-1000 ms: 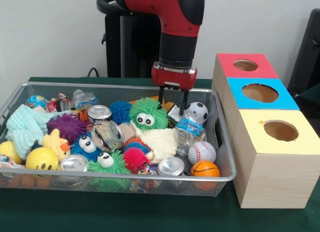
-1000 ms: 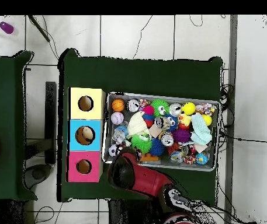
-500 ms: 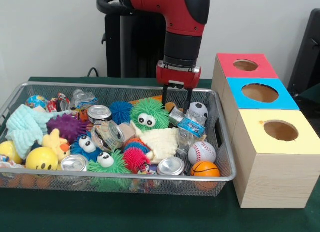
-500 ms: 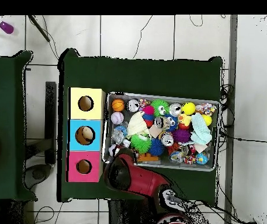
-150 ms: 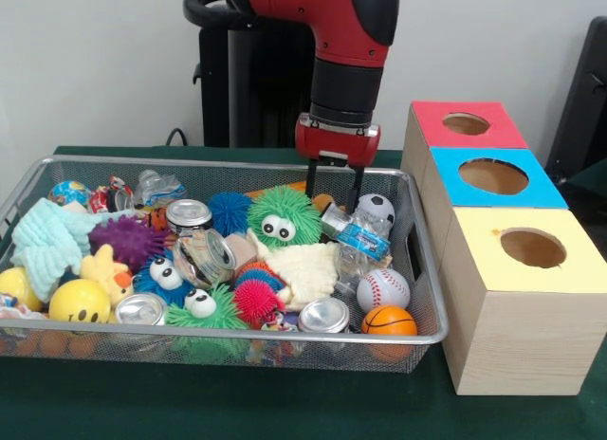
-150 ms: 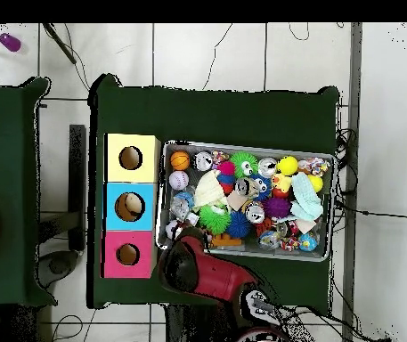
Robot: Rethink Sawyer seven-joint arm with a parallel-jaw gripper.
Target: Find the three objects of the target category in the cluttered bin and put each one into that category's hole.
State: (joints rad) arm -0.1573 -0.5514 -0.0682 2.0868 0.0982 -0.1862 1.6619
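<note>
- Target category isn't stated, so the three wanted items can't be named; candidates all sit in the wire bin (image 5: 417, 260).
- Balls cluster at the bin's right end in the front view: soccer ball (image 5: 377, 210) far, baseball (image 5: 383, 289) nearer, basketball (image 5: 389, 320) at the near right corner.
- Crushed plastic bottle (image 5: 353, 239) w/ blue label lies just left of the soccer ball, directly under the gripper.
- Gripper (image 5: 333, 188) hangs over the far right part of the bin, fingers spread fully w/ nothing seen between them; tips dip just behind the green fuzzy toy (image 5: 282, 216) and the bottle.
- Can't tell if the tips touch anything.
- Overhead view: arm covers the gripper, no help on the fingers.
- Outward: cans (image 5: 324, 316) near the front rim, glass jars (image 5: 202, 257) mid-bin, yellow smiley ball (image 5: 79, 301) and pale cloth (image 5: 45, 240) at the left end.
- Three boxes stand right of the bin, just beside it: red box (image 5: 467, 124) far, blue box (image 5: 493, 176) middle, yellow box (image 5: 532, 248) near.
- Holes show tan wood; can't see if anything is inside.
- Progress, my read: search/pick stage, nothing in the grip, bin full. No deposit confirmed, all three drops may be left.
- Next likely: close on a piece below, lift, carry right to the matching hole.
</note>
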